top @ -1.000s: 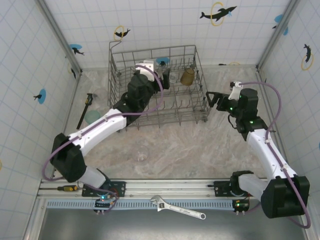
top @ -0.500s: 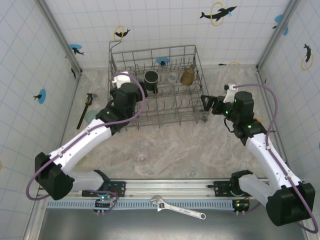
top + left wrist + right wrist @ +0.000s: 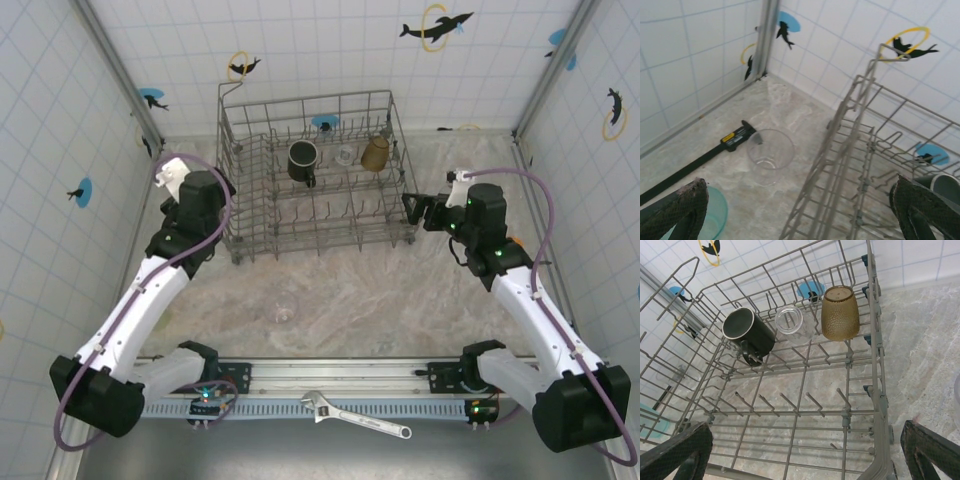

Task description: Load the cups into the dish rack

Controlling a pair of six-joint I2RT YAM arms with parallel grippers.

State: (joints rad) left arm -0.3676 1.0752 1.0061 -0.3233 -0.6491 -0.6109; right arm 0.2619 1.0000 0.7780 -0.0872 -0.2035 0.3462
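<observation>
Left pincer (image 3: 797,212) now off the dish rack (image 3: 300,98), beside its left wall, wide open, empty; right pincer (image 3: 805,452) likewise.

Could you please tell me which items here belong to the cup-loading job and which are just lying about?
Job: dish rack, black mug, racked glass, amber tumbler, teal cup, left glass, front glass.
Lying about: caliper, adjustable wrench.
</observation>
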